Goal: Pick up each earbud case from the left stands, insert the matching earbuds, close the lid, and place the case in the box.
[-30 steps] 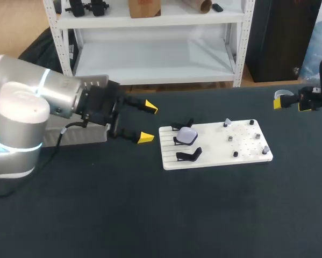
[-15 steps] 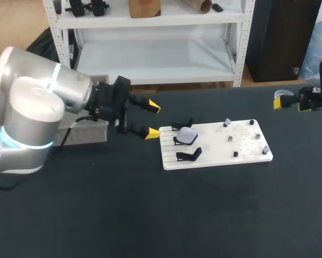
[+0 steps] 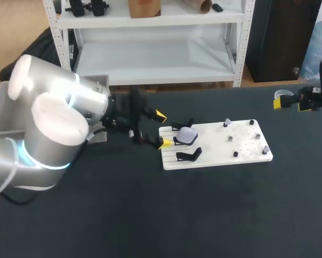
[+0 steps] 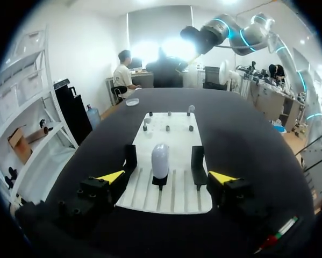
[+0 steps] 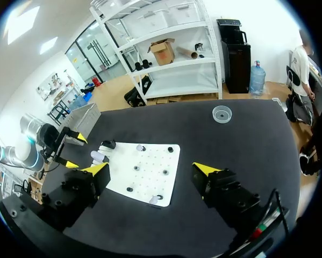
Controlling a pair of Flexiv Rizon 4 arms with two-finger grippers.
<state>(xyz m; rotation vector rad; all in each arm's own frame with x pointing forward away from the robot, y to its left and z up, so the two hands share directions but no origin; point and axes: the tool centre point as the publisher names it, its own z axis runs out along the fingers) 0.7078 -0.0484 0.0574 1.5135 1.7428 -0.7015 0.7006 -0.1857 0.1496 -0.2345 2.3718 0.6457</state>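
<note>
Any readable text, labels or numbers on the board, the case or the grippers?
None readable.
The white board, earbud case and black stands show no print.
The left gripper and right gripper show plain yellow tips and no markings.

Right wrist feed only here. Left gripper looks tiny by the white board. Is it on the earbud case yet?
Observer: No. The left gripper is open. The case sits ahead of its fingertips, not between them.
Operator: Case upright?
Observer: Yes, upright on the middle stand, centred on the gap between the fingers.
Operator: Other stands?
Observer: Both outer stands are empty.
</note>
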